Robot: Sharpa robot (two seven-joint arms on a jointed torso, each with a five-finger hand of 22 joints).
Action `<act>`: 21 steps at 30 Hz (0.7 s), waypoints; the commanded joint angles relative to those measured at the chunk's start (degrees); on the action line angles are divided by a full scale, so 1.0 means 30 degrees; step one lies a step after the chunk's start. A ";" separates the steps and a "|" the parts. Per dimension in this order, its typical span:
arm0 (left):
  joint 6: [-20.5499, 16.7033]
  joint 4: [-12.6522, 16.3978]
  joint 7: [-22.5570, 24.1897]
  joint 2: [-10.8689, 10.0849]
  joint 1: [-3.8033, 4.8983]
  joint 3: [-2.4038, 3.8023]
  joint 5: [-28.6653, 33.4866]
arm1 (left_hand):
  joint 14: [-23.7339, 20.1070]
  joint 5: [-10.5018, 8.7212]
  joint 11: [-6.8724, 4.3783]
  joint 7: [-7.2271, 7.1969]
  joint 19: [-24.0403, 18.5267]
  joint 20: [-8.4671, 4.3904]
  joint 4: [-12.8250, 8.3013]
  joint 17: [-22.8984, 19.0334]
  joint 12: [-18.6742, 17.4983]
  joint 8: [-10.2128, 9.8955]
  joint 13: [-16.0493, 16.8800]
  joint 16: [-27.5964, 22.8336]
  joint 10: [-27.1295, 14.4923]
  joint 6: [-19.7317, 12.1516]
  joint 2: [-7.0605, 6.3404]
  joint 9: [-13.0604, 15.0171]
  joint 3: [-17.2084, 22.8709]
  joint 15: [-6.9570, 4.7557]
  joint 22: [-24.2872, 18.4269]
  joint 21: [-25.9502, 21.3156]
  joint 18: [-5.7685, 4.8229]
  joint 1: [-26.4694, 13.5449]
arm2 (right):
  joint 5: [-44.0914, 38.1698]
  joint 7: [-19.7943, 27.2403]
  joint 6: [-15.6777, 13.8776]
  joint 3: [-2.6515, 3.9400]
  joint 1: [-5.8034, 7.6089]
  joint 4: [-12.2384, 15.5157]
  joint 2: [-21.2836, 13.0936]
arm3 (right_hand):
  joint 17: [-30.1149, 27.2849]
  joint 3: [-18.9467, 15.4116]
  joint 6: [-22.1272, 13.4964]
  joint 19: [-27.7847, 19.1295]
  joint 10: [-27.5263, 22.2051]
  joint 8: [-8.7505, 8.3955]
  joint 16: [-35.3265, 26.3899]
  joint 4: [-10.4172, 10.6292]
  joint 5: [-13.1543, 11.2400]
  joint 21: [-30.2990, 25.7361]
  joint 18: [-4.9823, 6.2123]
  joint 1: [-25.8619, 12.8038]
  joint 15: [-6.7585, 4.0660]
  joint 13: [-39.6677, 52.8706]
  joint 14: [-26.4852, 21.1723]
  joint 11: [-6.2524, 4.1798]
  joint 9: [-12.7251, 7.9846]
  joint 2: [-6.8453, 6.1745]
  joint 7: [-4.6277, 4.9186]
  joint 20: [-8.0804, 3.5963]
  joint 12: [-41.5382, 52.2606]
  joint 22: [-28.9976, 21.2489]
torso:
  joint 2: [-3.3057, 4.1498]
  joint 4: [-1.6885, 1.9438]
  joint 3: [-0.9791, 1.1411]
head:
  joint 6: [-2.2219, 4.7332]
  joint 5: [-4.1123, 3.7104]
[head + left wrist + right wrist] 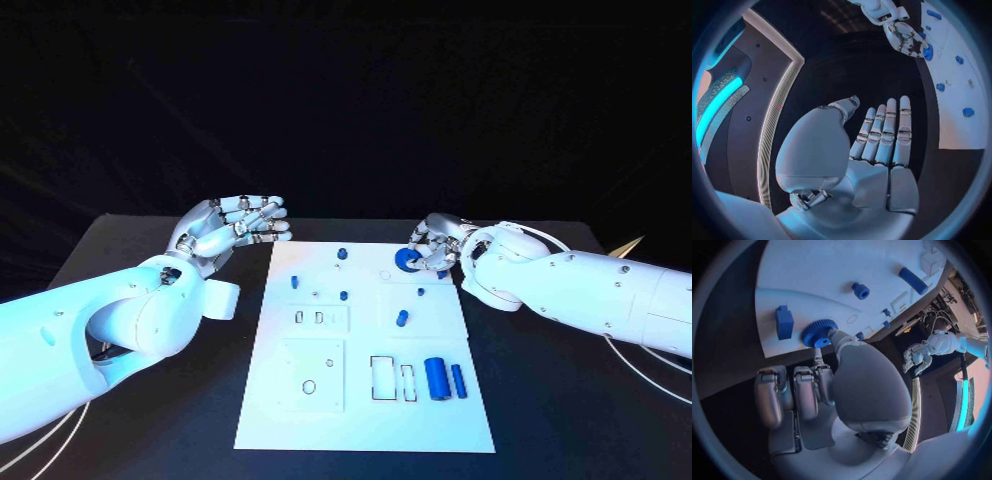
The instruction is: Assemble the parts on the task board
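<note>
Blue gear (pixel 819 333) pinched by right hand (pixel 437 243) fingers, partly hidden, left hand (pixel 231 228) fingers apart, empty

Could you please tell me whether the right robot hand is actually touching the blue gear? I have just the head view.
Observer: Yes. From the right wrist, the right robot hand has its thumb and one finger on the gear.
Operator: Thank you. And its other fingers?
Observer: The other fingers are curled in, off the gear, beside the board edge.
Operator: Is the left robot hand holding anything?
Observer: No. The left wrist shows the left robot hand empty, fingers straight.
</note>
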 commanded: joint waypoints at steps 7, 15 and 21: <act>0.0369 0.0030 0.0078 0.0034 0.0020 0.0014 0.0049 | 0.0011 -0.0084 0.0082 0.0807 0.0109 0.0035 -0.0007 0.0037 -0.0058 -0.0071 0.0008 -0.0065 -0.0058 -0.0114 -0.0021 -0.0030 -0.0058 -0.0009 -0.0034 0.0075 0.0241 0.0091 | -0.1869 -0.0048 -0.1359 -0.0028 -0.0060 0.0398 0.0006 | 0.4813 0.0770 0.0525 0.1955 0.0346 -0.0036 0.0190 -0.0396 -0.0076 0.0234 -0.0390 -0.0096 -0.0162 0.3051 0.2016 -0.0197 -0.0014 -0.0091 -0.0174 -0.0218 0.0248 0.4949 | -0.0008 0.0002 0.0005 | 0.0062 -0.0028; 0.0405 -0.0031 0.0060 0.0048 0.0020 0.0014 0.0049 | 0.0011 -0.0084 0.0082 0.0807 0.0109 0.0035 -0.0007 0.0037 -0.0058 -0.0071 0.0008 -0.0065 -0.0058 -0.0114 -0.0021 -0.0030 -0.0058 -0.0009 -0.0034 0.0075 0.0241 0.0091 | -0.4229 -0.0681 -0.3536 -0.0014 -0.0039 0.1901 -0.0236 | 0.4919 0.1240 0.0830 0.1998 0.0568 -0.0032 0.0228 -0.0520 0.0202 0.0300 -0.0414 -0.0494 -0.0225 0.3280 0.2040 -0.0275 -0.0004 -0.0306 -0.0258 -0.0275 0.0457 0.5028 | -0.0027 0.0023 -0.0031 | 0.0029 -0.0020; 0.0441 -0.0075 0.0061 0.0075 0.0020 0.0014 0.0049 | -0.0006 -0.0082 0.0083 0.0807 0.0099 0.0037 -0.0043 0.0065 -0.0068 -0.0083 0.0007 -0.0083 -0.0072 -0.0128 -0.0031 -0.0032 -0.0059 -0.0005 -0.0043 0.0066 0.0242 0.0134 | -0.5440 -0.1120 -0.4331 0.0009 -0.0024 0.3115 -0.0121 | 0.4964 0.1344 0.0897 0.1998 0.0649 -0.0053 0.0244 -0.0513 0.0253 0.0300 -0.0414 -0.0726 -0.0246 0.3362 0.2050 -0.0297 -0.0004 -0.0422 -0.0283 -0.0296 0.0531 0.5028 | -0.0025 0.0005 -0.0012 | 0.0083 0.0058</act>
